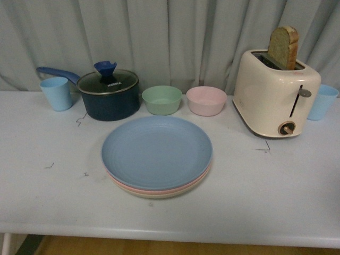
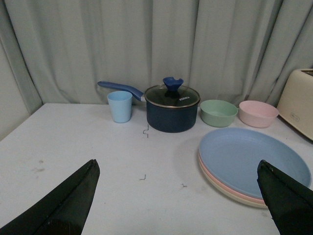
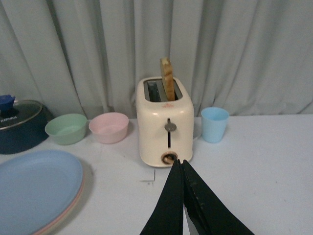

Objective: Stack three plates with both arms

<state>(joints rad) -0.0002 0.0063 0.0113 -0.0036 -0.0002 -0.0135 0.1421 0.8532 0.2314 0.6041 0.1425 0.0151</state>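
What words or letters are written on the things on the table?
"KONKA": white letters on the glass lid of the dark blue pot.
A small mark on the side of the toaster: too blurred to read.
A faint reddish mark on top of the toaster: too small to read.
Nothing else carries text.

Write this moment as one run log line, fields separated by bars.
plates: blue plate on pink, beige lowest | left gripper: open, empty | right gripper: shut, empty

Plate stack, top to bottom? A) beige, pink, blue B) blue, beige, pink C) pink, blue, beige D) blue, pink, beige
D: the blue plate lies on top, with the pink plate's rim showing just under it and the beige plate's rim lowest, on the table.
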